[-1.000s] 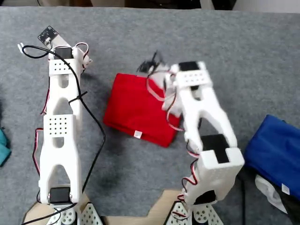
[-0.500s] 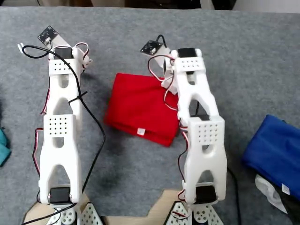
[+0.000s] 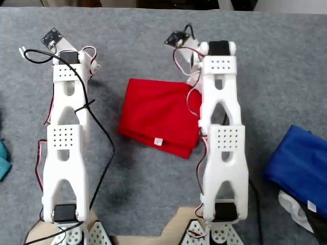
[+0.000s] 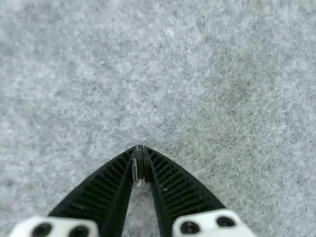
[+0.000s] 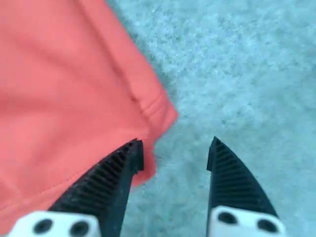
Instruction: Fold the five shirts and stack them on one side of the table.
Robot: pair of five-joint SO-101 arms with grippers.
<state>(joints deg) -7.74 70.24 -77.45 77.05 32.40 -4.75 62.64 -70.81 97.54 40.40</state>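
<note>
A folded red shirt (image 3: 158, 116) lies on the grey table (image 3: 276, 61) between the two arms, a small white tag on its near edge. The right arm stretches along the shirt's right side. Its gripper (image 5: 175, 148) is open at the shirt's far right corner; one finger is at the red cloth's (image 5: 64, 94) edge, the other over bare grey surface, nothing held. The left arm reaches toward the far left of the table. Its gripper (image 4: 139, 158) is shut, tips together over bare grey surface (image 4: 197, 74). A folded blue shirt (image 3: 299, 166) lies at the right edge.
Under the blue shirt, white cloth (image 3: 296, 206) shows at the right edge. A bit of teal cloth (image 3: 4, 158) peeks in at the left edge. Cables (image 3: 97, 127) run along the left arm.
The right arm has stretched out toward the far side, its gripper moving off the red shirt to its far right corner. The red shirt shifted slightly right. The left arm kept still.
</note>
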